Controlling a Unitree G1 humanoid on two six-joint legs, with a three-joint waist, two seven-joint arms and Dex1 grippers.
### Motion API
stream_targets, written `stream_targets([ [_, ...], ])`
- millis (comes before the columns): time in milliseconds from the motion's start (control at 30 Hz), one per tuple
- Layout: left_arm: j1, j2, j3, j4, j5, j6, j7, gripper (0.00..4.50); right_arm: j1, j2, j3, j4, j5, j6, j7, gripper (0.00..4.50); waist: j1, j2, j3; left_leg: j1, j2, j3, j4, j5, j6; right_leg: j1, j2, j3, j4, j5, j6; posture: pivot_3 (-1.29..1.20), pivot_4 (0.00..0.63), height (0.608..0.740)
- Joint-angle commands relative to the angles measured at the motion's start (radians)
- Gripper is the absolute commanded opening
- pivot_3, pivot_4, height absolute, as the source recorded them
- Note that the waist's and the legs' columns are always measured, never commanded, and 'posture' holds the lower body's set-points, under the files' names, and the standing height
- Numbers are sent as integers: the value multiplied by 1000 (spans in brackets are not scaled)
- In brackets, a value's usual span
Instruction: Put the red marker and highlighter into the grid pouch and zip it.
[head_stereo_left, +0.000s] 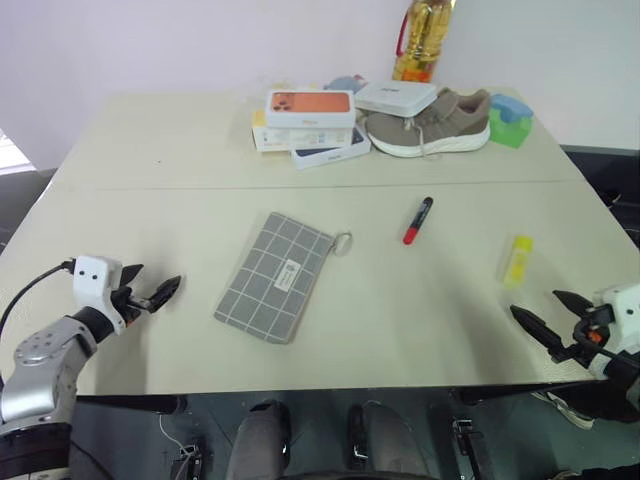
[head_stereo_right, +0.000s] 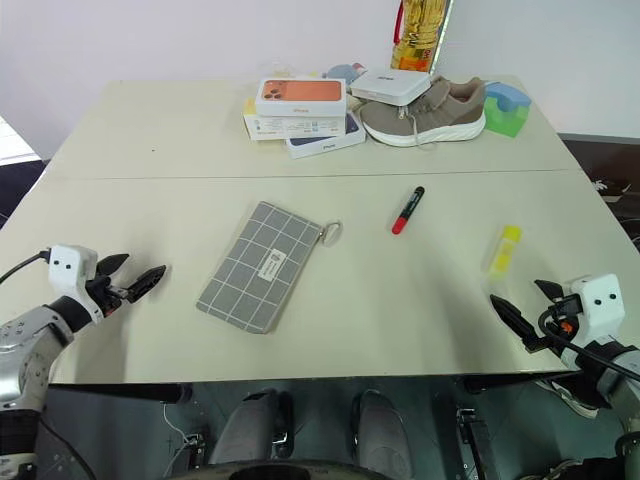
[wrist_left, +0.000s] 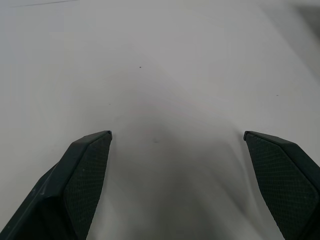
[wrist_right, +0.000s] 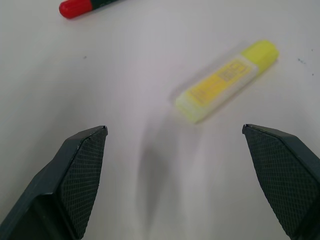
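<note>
We see the grid pouch (head_stereo_left: 274, 279) lying flat near mid-table (head_stereo_left: 150, 150), zipper ring pull at its far right corner, pointing twd the red marker (head_stereo_left: 417, 221). Marker lies flat just right of the pouch, well apart from both grippers. The highlighter (head_stereo_left: 517, 260) lies further right, near the table's right edge.

Our left gripper (head_stereo_left: 150, 288) hovers at the near left edge, fingers spread wide w/ nothing btwn them; the pouch sits to its right, not touching. In the left wrist view we see bare tabletop btwn the two black fingers (wrist_left: 82, 180).

Our right gripper (head_stereo_left: 552, 318) hovers at the near right edge, fingers also spread wide, empty. The highlighter lies just beyond it, closest task item to that hand; right wrist view shows it ahead btwn the fingertips, w/ the marker's red end further off.

At the far side: phone boxes (head_stereo_left: 308, 120), a shoe (head_stereo_left: 428, 124), a green-blue block (head_stereo_left: 510, 118), an oil bottle (head_stereo_left: 422, 38).
</note>
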Motion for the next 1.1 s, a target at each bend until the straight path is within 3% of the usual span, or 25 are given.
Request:
stream_targets([
  [33, -1, 5, 32, -38, -3, -19, 16, 4455, -3, -13, -12, -11, -4, -20, -1, 4500, 0, 0, 0, 0, 0, 0, 0, 0, 0, 0, 0, 0, 0, 0, 0, 0, 150, 724],
  [333, -32, -15, 43, -45, -34, -12, 57, 4455, -69, -13, 6, -36, 39, 47, -15, 4500, 0, 0, 0, 0, 0, 0, 0, 0, 0, 0, 0, 0, 0, 0, 0, 0, 150, 724],
  [500, -40, -72, 32, -95, -43, -39, 81, 4455, -183, 4, 166, -201, 104, 126, -26, 4500, -5, 0, 0, 0, 0, 0, 0, 0, 0, 0, 0, 0, 1, 0, 0, 0, 150, 724],
  [600, -15, -100, 19, -128, -37, -52, 69, 4500, -293, 41, 289, -260, 125, 162, -60, 3620, -7, 0, 0, 0, 0, 0, 0, 0, 0, 0, 1, 0, 1, 0, 0, 0, 150, 724],
  [833, -4, -118, -23, -163, -26, -80, 39, 4500, -518, 149, 610, -246, -6, 229, -186, 50, 1, -2, -1, -1, 0, -1, 0, 0, 0, 0, 0, 0, 1, 0, 0, 0, 150, 724],
  [1100, 29, -112, -58, -224, -21, -102, -3, 4500, -769, 379, 877, 31, -228, 208, -333, 50, -18, -2, -1, -1, 0, -1, 0, 0, 0, -1, 1, 0, 2, 1, 0, 0, 150, 724],
])
